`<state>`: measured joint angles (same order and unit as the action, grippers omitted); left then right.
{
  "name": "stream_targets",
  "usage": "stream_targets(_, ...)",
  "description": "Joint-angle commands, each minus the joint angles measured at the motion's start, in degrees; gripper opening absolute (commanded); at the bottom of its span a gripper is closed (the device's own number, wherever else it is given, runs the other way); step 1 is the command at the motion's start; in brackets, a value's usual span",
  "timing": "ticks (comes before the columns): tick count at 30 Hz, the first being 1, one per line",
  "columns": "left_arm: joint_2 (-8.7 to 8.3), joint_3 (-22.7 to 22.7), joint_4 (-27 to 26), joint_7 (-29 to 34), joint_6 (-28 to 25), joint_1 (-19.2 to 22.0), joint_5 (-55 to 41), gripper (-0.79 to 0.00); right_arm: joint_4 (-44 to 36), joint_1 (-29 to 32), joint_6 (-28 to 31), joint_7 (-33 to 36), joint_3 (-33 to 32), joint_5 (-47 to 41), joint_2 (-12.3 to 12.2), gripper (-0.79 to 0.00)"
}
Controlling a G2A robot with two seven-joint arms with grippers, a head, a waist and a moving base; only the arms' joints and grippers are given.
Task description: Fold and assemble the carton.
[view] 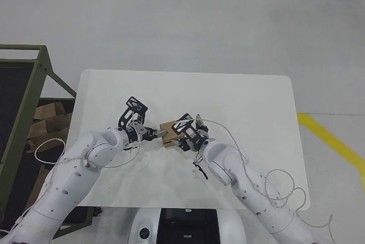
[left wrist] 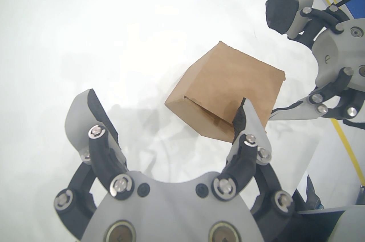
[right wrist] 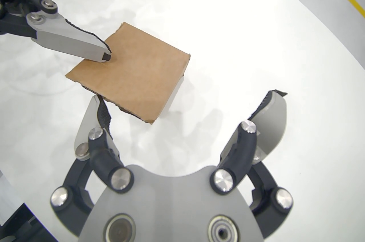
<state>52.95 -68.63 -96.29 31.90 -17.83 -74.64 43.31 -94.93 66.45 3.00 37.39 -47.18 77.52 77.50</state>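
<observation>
Carton [view: 168, 131] on table [view: 249, 110], near its middle.

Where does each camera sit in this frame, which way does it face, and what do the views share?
Top view: above the arms, facing down on the white table; both arms meet at the carton.
Left wrist view: on the left wrist, facing along the open left claw to the carton.
Right wrist view: on the right wrist, facing along the open right claw to the carton from the opposite side.
Shared: all three show the carton; each wrist view also shows the other arm's claw farther off.
</observation>
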Motion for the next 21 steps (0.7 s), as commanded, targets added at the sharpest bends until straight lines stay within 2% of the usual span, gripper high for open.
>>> stream_targets(1,0.09,0.1,0.1,0.1,0.0,0.1,0.1,0.000,0.2,0.0,0.0,-0.1,-0.1,0.0,0.1,0.000)
stream_targets(21,0.76,0.5,0.3,1.1,-0.1,0.7,0.5,0.000,1.5,0.3,-0.6,-1.7,-0.8,-0.2,0.9,0.000)
